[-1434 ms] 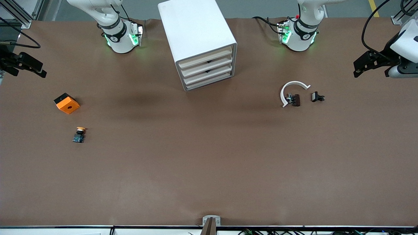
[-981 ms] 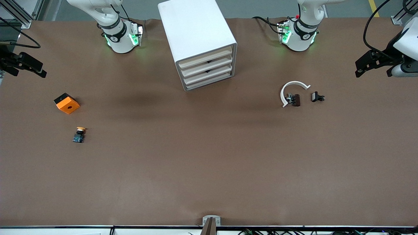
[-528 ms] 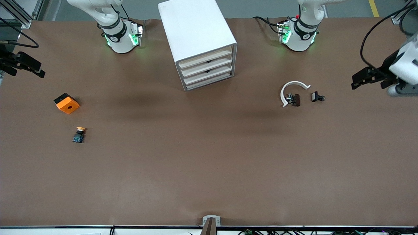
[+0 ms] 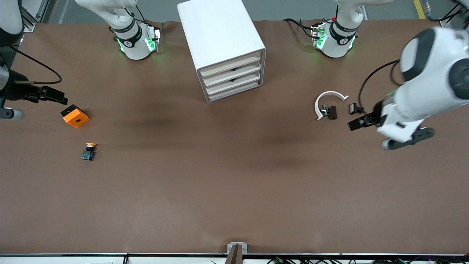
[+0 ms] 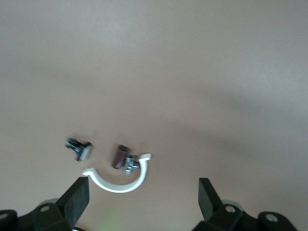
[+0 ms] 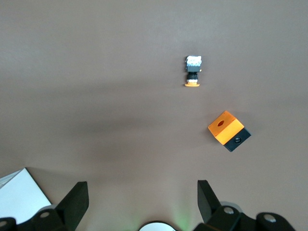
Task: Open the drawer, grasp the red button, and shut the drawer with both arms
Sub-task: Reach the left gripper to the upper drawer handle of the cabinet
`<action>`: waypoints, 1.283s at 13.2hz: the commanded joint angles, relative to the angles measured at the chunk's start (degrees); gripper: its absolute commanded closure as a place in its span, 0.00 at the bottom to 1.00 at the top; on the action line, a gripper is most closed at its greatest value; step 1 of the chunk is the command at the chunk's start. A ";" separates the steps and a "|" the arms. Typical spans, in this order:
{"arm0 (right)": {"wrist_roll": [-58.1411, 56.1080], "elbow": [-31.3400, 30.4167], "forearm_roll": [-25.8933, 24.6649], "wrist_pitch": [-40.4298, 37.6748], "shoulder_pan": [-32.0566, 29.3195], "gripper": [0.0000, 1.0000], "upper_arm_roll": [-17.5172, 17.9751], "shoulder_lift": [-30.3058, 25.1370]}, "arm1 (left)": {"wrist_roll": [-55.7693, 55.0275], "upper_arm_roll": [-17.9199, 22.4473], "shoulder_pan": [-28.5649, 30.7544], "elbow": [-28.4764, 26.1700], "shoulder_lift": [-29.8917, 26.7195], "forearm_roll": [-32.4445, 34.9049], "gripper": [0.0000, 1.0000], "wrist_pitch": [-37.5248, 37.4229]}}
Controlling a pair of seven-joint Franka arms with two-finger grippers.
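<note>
Left gripper [image 4: 354, 125] here, and my jaws are spread wide with nothing between them. The left wrist view shows both fingers [image 5: 77, 197] apart over bare brown table [image 4: 234, 190]. I hover high toward the left arm's end of the table, just beside a small black part [image 4: 356, 108]. Next to that lie a white curved ring [image 4: 326, 96] and a dark brown stub [image 4: 331, 112] with a metal bit on it, tucked inside the ring's open arc. From my wrist I see all three: the part [image 5: 79, 146], the ring [image 5: 118, 182] and the stub [image 5: 120, 158].

Right gripper [image 4: 60, 99] now — jaws just as wide and empty, fingers [image 6: 74, 199] framing plain table. I hang over the right arm's end, just beside the orange cube [image 4: 75, 116]. The yellow-orange capped button [image 4: 89, 151] lies nearer the front camera than the cube. My wrist picks up both, cube [image 6: 228, 130] and yellow-orange capped button [image 6: 193, 72].

The white cabinet [image 4: 220, 36] stands between the two bases, and all the drawers [image 4: 231, 79] are pushed in. The red button shows in none of the views, so I cannot tell where it is.
</note>
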 commanded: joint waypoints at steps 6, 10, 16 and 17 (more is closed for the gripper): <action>-0.82 3.82 -4.63 0.21 0.29 0.00 0.20 4.95 | -50.97 0.04 -11.49 2.12 9.60 -3.74 0.00 0.82; 0.05 3.82 -4.81 1.35 0.03 0.00 0.02 5.75 | -67.81 0.04 -13.25 1.94 13.03 -13.24 0.00 -9.97; 0.58 3.47 -1.82 1.70 0.03 0.00 -0.15 5.57 | -80.57 0.04 -15.36 2.20 18.83 -27.99 0.13 -15.36; 0.58 3.56 -1.82 1.70 0.03 0.00 -0.07 5.57 | -83.90 0.04 -16.32 2.29 20.23 -30.54 0.24 -15.27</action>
